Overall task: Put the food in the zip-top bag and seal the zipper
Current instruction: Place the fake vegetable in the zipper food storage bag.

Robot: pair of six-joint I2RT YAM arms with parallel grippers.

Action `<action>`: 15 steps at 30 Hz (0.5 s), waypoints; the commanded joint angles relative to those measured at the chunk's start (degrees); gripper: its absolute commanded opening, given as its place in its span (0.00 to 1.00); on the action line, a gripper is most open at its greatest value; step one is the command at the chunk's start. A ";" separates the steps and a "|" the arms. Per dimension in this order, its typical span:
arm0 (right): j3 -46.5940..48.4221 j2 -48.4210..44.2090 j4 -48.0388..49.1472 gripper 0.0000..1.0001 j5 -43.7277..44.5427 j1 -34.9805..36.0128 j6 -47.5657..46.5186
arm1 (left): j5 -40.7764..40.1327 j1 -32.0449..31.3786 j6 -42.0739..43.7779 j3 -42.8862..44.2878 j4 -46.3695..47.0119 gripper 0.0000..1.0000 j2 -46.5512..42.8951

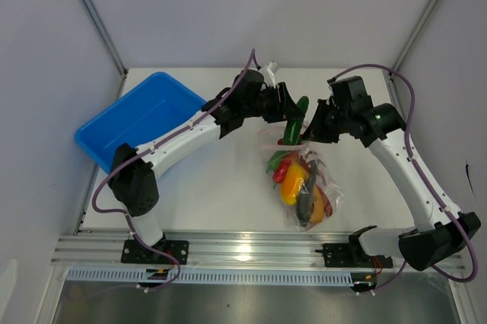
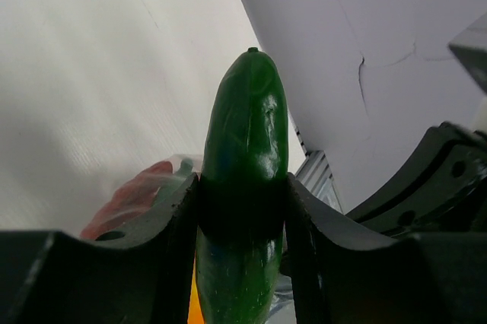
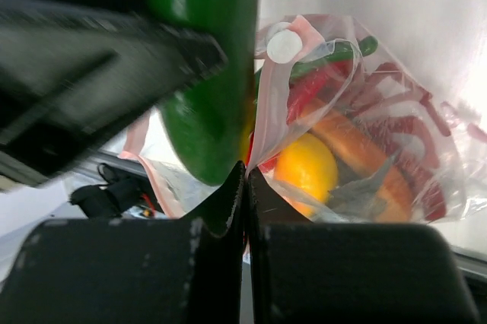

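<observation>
Green toy vegetable [image 2: 247, 141] poised at the mouth of the zip-top bag [image 1: 310, 187].
Left fingers [image 2: 179, 225] grip it. Right fingers [image 3: 217, 221], closed, pinch the bag's lip. Best lowered tip-first with the lip kept lifted. The bag lies mid-bench [image 1: 228, 195], unsealed, holding red chillies [image 3: 308, 92] and yellow [image 3: 304, 168] and orange pieces.

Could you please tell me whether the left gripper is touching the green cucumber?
Touching. The left wrist view shows the left gripper with its fingers pressed against both sides of the green cucumber, with no gap on either side.
</observation>
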 commanded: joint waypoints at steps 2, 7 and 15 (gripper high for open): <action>2.41 -1.51 3.55 0.00 -2.94 -1.26 5.54 | -0.70 -1.93 2.97 -3.36 2.98 0.01 -5.25; 1.62 -1.86 4.24 0.00 -5.05 -3.28 10.02 | -1.41 -2.11 2.71 -8.11 4.12 0.01 -7.97; -0.57 -2.74 5.83 0.00 -5.84 -5.04 16.53 | -0.36 -2.28 2.45 -12.95 4.39 0.01 -11.23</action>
